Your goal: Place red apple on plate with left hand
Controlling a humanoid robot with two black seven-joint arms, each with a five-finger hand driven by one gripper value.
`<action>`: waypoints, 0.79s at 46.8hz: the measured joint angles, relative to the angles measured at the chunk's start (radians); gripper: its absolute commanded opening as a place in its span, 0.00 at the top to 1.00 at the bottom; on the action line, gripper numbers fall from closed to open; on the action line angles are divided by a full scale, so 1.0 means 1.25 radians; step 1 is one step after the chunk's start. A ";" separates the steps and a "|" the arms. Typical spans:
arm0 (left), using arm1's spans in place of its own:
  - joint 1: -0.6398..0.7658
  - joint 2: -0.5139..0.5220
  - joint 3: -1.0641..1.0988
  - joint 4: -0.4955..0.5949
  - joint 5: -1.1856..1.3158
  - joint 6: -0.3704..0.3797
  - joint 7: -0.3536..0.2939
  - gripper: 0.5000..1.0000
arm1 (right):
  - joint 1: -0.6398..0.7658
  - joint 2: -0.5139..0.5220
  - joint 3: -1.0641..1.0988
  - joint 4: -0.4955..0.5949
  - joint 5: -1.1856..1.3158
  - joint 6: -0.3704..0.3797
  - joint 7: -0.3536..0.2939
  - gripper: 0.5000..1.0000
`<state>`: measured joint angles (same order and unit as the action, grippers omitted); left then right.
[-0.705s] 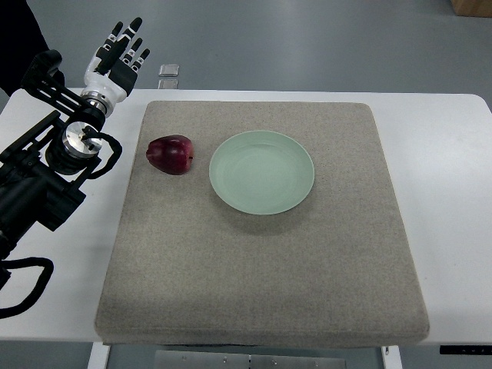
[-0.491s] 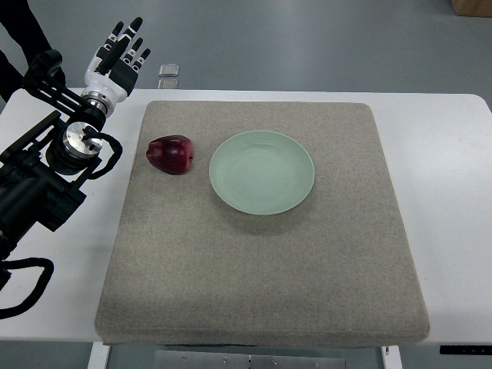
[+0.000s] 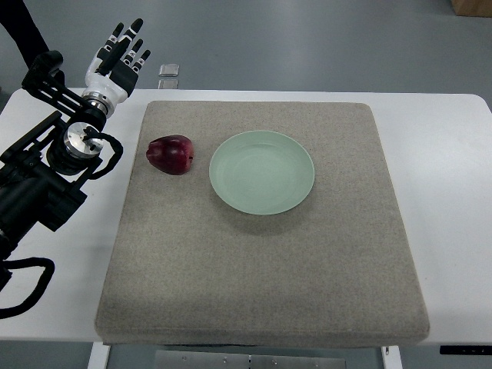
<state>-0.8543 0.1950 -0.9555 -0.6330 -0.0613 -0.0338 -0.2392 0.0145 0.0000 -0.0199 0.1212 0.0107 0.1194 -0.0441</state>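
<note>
A dark red apple (image 3: pixel 171 154) lies on the grey mat (image 3: pixel 261 261), just left of a pale green plate (image 3: pixel 262 172). The plate is bare. My left hand (image 3: pixel 119 55) is at the far left, beyond the mat's back left corner, well apart from the apple. Its fingers are spread and point away, holding nothing. The left arm (image 3: pixel 46 177) runs down the left edge. The right arm is out of view.
The mat covers most of a white table (image 3: pixel 453 192). A small silver object (image 3: pixel 169 71) lies on the floor beyond the table's back edge. A dark figure shows at the top left corner (image 3: pixel 19 27).
The left hand has barely shifted. The dark figure at the top left has moved a little. Apple and plate are where they were.
</note>
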 measured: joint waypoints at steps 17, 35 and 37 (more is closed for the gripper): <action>-0.001 -0.007 0.000 0.000 0.000 0.000 0.000 0.00 | 0.000 0.000 0.000 0.000 0.000 0.000 0.000 0.14; -0.009 0.001 -0.002 0.001 -0.007 -0.005 0.001 0.00 | 0.000 0.000 0.000 0.000 0.000 0.000 0.000 0.14; -0.009 0.002 -0.007 0.002 -0.010 -0.007 0.001 0.00 | 0.000 0.000 0.000 0.000 0.000 0.000 0.000 0.14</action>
<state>-0.8655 0.1976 -0.9637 -0.6302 -0.0732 -0.0420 -0.2379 0.0144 0.0000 -0.0199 0.1212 0.0107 0.1196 -0.0436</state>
